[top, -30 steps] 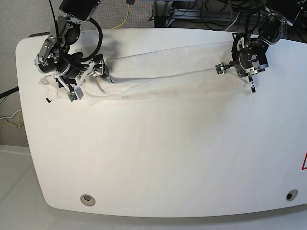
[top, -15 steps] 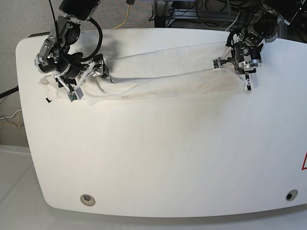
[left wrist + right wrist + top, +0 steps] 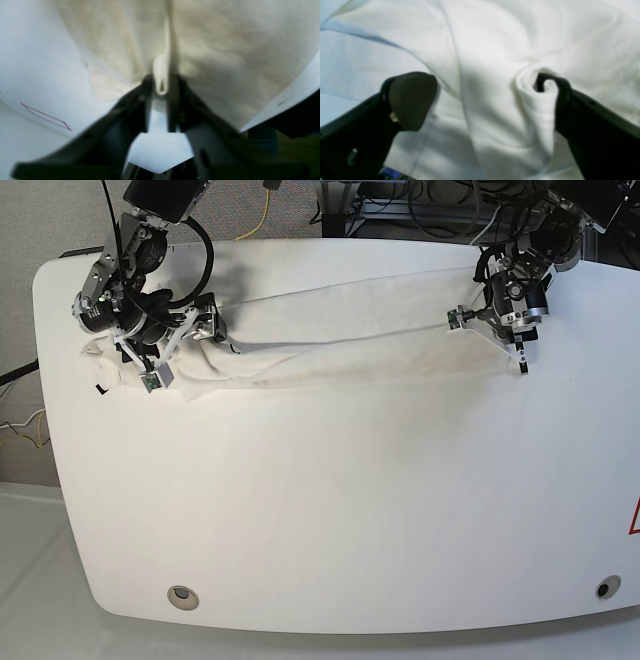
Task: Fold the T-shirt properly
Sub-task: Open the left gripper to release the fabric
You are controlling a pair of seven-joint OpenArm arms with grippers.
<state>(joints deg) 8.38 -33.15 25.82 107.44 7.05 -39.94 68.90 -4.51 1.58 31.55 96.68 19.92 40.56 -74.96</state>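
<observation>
The T-shirt [image 3: 330,335] lies bunched along the far edge of the table [image 3: 330,510]. It is soft and light. The left pincer [image 3: 161,87] pinches its hem fold; the right pincer [image 3: 485,100] gapes over loose cloth. Hems give the best hold.

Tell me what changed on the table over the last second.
The left gripper drew back toward the far edge, then eased forward again, its jaws beginning to part around the T-shirt edge. The right gripper stayed put, open over the bunched cloth, and the shirt stayed stretched between them.
</observation>
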